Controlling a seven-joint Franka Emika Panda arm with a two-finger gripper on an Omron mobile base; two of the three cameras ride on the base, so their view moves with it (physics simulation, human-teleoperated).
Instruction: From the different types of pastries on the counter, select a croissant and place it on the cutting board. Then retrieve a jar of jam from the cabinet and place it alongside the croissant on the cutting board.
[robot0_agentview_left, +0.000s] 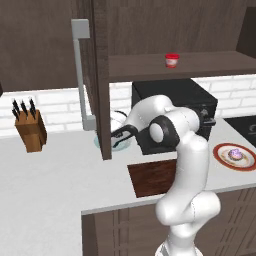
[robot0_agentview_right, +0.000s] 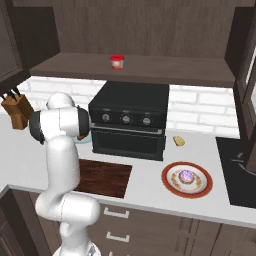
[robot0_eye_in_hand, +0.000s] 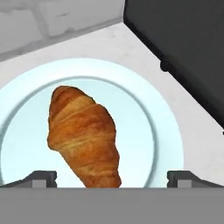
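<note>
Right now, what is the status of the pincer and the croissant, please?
Pincer open, above the pale blue plate. Croissant lies on it, between the fingertips, not gripped. Black oven close beside the plate.

No legible text, label, brand, number or sign was found on any surface. The jar of jam (robot0_agentview_right: 117, 62) bore a pale body with no readable label. The oven (robot0_agentview_right: 128, 120) carried three round knobs; any markings around them were too small to make out
</note>
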